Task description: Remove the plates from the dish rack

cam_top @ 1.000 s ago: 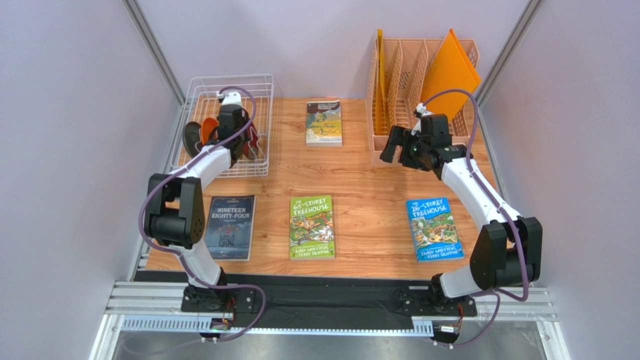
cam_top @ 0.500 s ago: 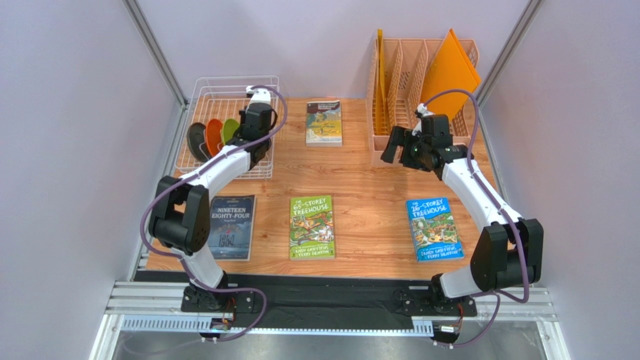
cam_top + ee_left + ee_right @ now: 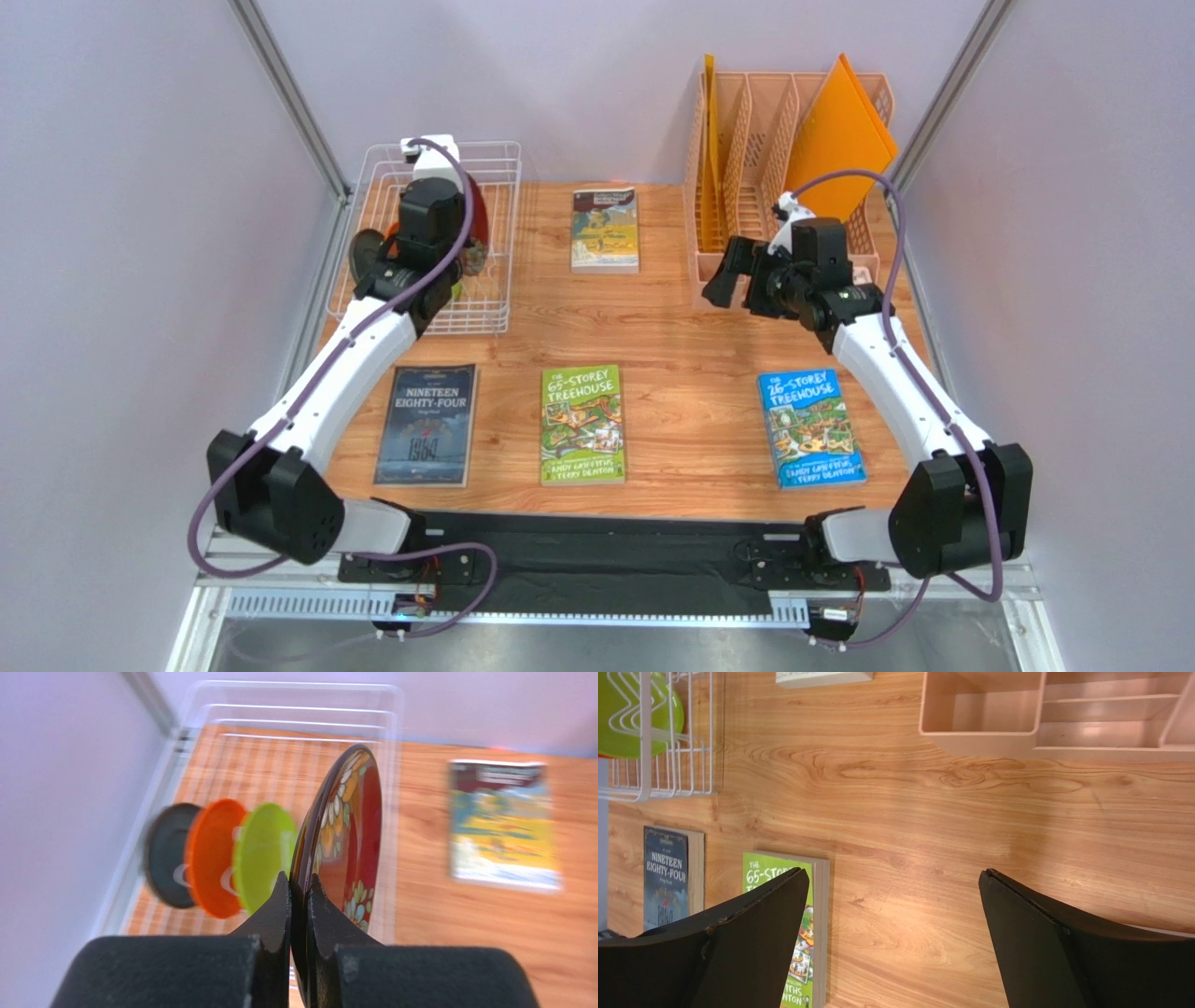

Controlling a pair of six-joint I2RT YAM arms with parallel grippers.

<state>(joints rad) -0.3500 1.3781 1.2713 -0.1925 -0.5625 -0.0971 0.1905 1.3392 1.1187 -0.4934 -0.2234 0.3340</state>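
My left gripper (image 3: 300, 889) is shut on the rim of the dark red floral plate (image 3: 351, 833) and holds it upright above the white wire dish rack (image 3: 295, 693). The lime green plate (image 3: 263, 850), the orange plate (image 3: 210, 857) and the dark teal plate (image 3: 165, 854) stand in a row in the rack to its left. In the top view the left gripper (image 3: 452, 235) and the red plate (image 3: 477, 217) are over the rack (image 3: 491, 301). My right gripper (image 3: 894, 875) is open and empty above bare wood, near the peach organizer (image 3: 786, 126).
Four books lie on the wooden table: one at the back centre (image 3: 605, 228), a dark one (image 3: 427, 423), a green one (image 3: 582, 423) and a blue one (image 3: 811, 427) along the front. The peach organizer holds orange boards (image 3: 842, 133). Grey walls close in both sides.
My left arm has stretched out and swung back over the rack, and the dark red plate now shows held above the rack. The right arm has shifted only slightly.
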